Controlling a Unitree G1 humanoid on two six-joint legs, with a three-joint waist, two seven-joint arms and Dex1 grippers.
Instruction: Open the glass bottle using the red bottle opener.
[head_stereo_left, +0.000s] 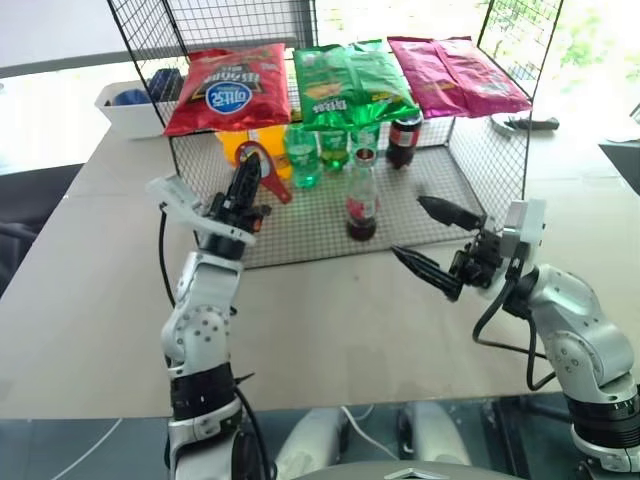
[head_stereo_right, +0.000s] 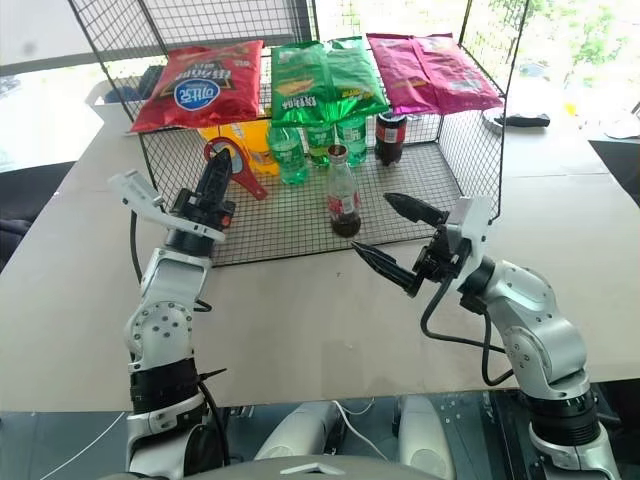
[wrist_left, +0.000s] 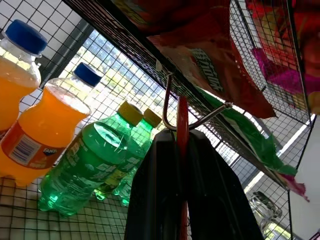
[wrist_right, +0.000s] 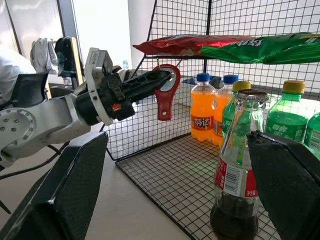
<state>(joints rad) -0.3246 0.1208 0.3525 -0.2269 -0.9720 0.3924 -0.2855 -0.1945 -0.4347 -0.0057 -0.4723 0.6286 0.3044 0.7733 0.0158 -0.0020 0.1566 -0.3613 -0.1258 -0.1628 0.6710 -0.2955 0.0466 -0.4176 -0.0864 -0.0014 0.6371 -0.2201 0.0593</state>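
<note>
The desk (head_stereo_left: 330, 330) carries a wire rack (head_stereo_left: 480, 180) whose top shelf holds three snack bags, red (head_stereo_left: 228, 88), green (head_stereo_left: 352, 82) and magenta (head_stereo_left: 455, 73). The right end effector (head_stereo_left: 432, 240) hangs low in front of the rack with its two black fingers spread wide apart, gripping nothing; the glass bottle (head_stereo_left: 361, 198) stands upright on the rack's mesh floor just beyond its fingertips, apart from them, and in the right wrist view it sits between the two fingers' lines without touching either. The left end effector (head_stereo_left: 246, 182) is raised at the rack's front left corner, fingers pressed together and clamped on the red bottle opener (head_stereo_left: 268, 166); the opener's ring head is at the fingertips, and its handle slants away towards the rack's inside. In the left wrist view the opener shows edge-on as a thin red strip pinched between the fingers, so its shape there is hard to read. Beyond the left end effector stand orange drink bottles (wrist_left: 40, 130) and green bottles (head_stereo_left: 303, 155); a dark cola bottle (head_stereo_left: 404, 138) stands past the glass bottle. The bottles' upper parts are partly hidden under the snack bags. The glass bottle has a dark cap on.
</note>
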